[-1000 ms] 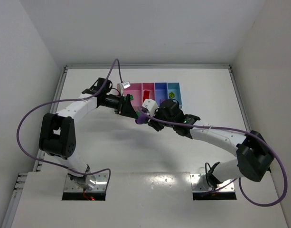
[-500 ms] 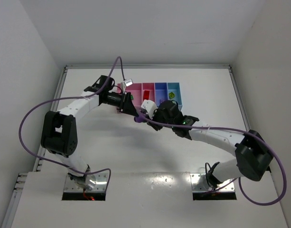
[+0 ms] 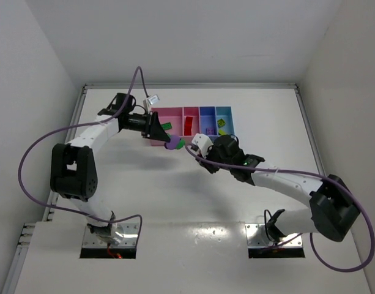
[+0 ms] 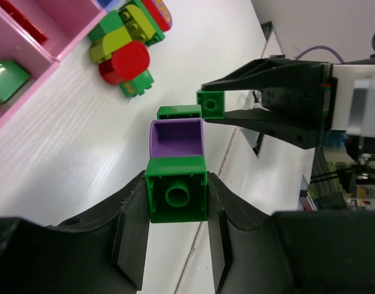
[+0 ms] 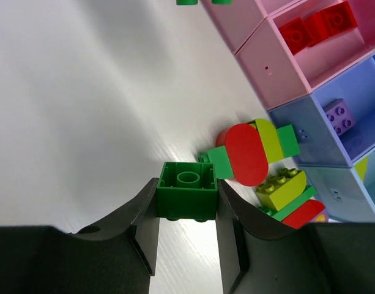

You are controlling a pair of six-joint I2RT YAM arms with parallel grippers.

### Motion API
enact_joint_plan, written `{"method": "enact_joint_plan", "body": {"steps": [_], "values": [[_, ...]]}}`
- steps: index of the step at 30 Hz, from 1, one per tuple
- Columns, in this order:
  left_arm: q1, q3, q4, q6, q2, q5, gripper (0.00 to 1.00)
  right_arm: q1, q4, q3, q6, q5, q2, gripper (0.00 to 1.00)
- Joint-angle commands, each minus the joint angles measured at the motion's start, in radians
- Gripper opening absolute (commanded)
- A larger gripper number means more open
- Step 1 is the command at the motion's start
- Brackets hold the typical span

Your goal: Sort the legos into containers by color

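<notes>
Green and square, the brick (image 5: pixel 187 195) is sitting clamped in the right gripper (image 5: pixel 187 184), whose jaws are closing tight on its sides. It is hanging over the table (image 3: pixel 175 196) just before the bins (image 5: pixel 270 70) at the far edge's middle. Facing it and just apart, the left gripper (image 4: pixel 177 182) is pinching a green-and-purple stack (image 4: pixel 177 138) (a pull-apart, I judge). Loose legos (image 5: pixel 257 153) are lying against the bins. Next, the brick is wanting a carry to the wide pink bin (image 3: pixel 174 116), where one green piece (image 4: pixel 5 79) is already lying.

Green block (image 5: pixel 187 191), green-purple stack (image 4: pixel 177 196): glossy moulded plastic. Containers (image 5: pixel 279 76): smooth, satin plastic. Table (image 5: pixel 83 110): white, smooth, light sheen. Left fingers (image 4: pixel 129 245): matt black.
</notes>
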Motion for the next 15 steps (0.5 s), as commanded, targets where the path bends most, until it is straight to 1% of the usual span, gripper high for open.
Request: {"method": "enact_joint_plan", "body": {"steps": [1, 3, 4, 5, 6, 7, 8, 10, 11, 12, 14, 15], "values": [[0.024, 0.015, 0.012, 0.030, -0.077, -0.029, 0.03, -0.021, 0.008, 0.039, 0.061, -0.060, -0.038, 0.00], [0.048, 0.005, 0.012, 0.030, -0.120, -0.092, 0.03, -0.036, -0.033, 0.110, 0.113, -0.146, 0.008, 0.00], [0.059, -0.005, 0.021, 0.030, -0.139, -0.116, 0.03, -0.050, -0.050, 0.175, 0.127, -0.177, 0.031, 0.00], [0.084, -0.015, 0.033, 0.001, -0.157, -0.145, 0.03, -0.062, -0.066, 0.212, 0.144, -0.203, 0.057, 0.00], [0.097, -0.024, 0.064, -0.014, -0.177, -0.203, 0.03, -0.062, -0.079, 0.251, 0.159, -0.250, 0.088, 0.00], [0.111, -0.033, 0.079, -0.029, -0.218, -0.231, 0.03, -0.062, -0.089, 0.330, 0.187, -0.267, 0.155, 0.00], [0.137, -0.054, 0.093, -0.043, -0.238, -0.256, 0.03, -0.071, -0.089, 0.372, 0.187, -0.293, 0.191, 0.00], [0.159, -0.064, 0.116, -0.066, -0.277, -0.329, 0.03, -0.071, -0.098, 0.455, 0.199, -0.293, 0.266, 0.00], [0.180, -0.077, 0.116, -0.075, -0.307, -0.342, 0.03, -0.071, -0.089, 0.542, 0.213, -0.293, 0.348, 0.00], [0.180, -0.091, 0.116, -0.076, -0.320, -0.351, 0.03, -0.071, -0.098, 0.643, 0.213, -0.293, 0.393, 0.00], [0.196, -0.117, 0.116, -0.076, -0.338, -0.351, 0.03, -0.071, -0.148, 0.758, 0.244, -0.304, 0.494, 0.00], [0.209, -0.117, 0.116, -0.085, -0.352, -0.351, 0.03, -0.082, -0.173, 0.873, 0.254, -0.304, 0.599, 0.00]]}}
